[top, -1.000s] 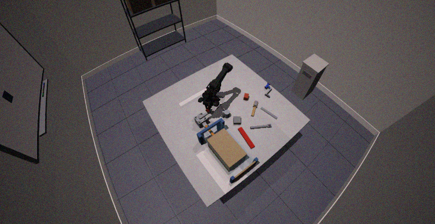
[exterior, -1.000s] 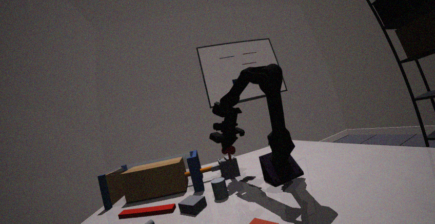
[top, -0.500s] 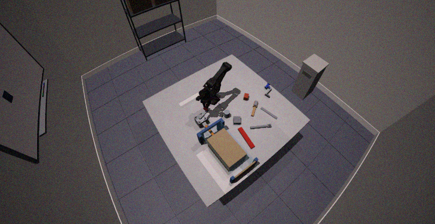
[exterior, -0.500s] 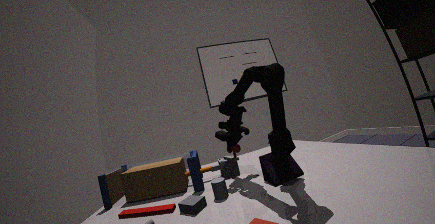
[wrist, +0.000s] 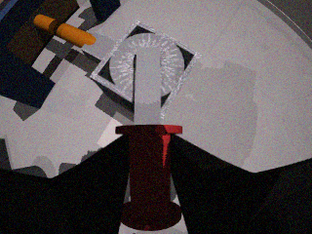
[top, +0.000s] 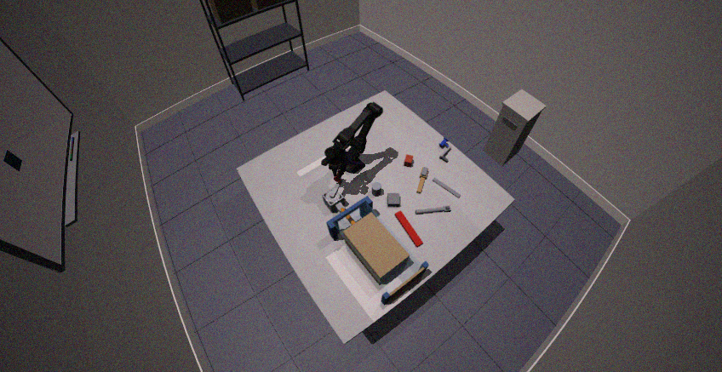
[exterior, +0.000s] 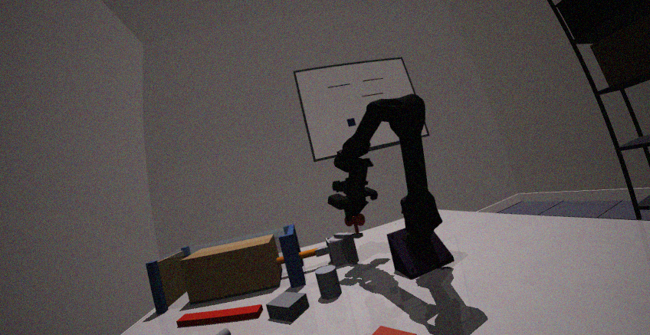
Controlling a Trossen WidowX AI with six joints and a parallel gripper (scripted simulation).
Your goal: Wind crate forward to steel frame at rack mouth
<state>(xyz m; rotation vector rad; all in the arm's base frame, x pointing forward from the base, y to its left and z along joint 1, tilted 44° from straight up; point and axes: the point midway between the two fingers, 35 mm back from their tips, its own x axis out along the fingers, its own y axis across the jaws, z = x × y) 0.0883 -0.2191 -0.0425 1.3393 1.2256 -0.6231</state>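
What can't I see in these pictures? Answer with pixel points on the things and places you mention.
- Square key: in the wrist view, the handle's flat arm (wrist: 147, 88) covers it.
- Grey rod (exterior: 223, 332): the exterior view's bottom edge cuts it off.
- Whiteboard (top: 30, 140): the top view's left edge cuts it off.
- Crate's underside: hidden against the bench, top and exterior views.

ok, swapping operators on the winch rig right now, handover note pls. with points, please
Gripper (top: 337, 178) (exterior: 354, 218) (wrist: 148, 140): shut on the handle's red knob (exterior: 354, 220) (wrist: 150, 168).
Handle: its arm reaches over the top of the winch (top: 332, 201) (exterior: 343, 249) (wrist: 113, 90); looks seated, but the key itself is hidden.
Crate (top: 375, 247) (exterior: 232, 267): in the rack behind the blue frame (top: 328, 223) (exterior: 293, 256) at the winch end, looks flat. Orange strap (exterior: 307, 254) (wrist: 73, 36) runs through to the winch.
Done: handle found, gripped, brought to the winch.
Left: confirm front contact at the frame, winding more if short; then let go and move away.
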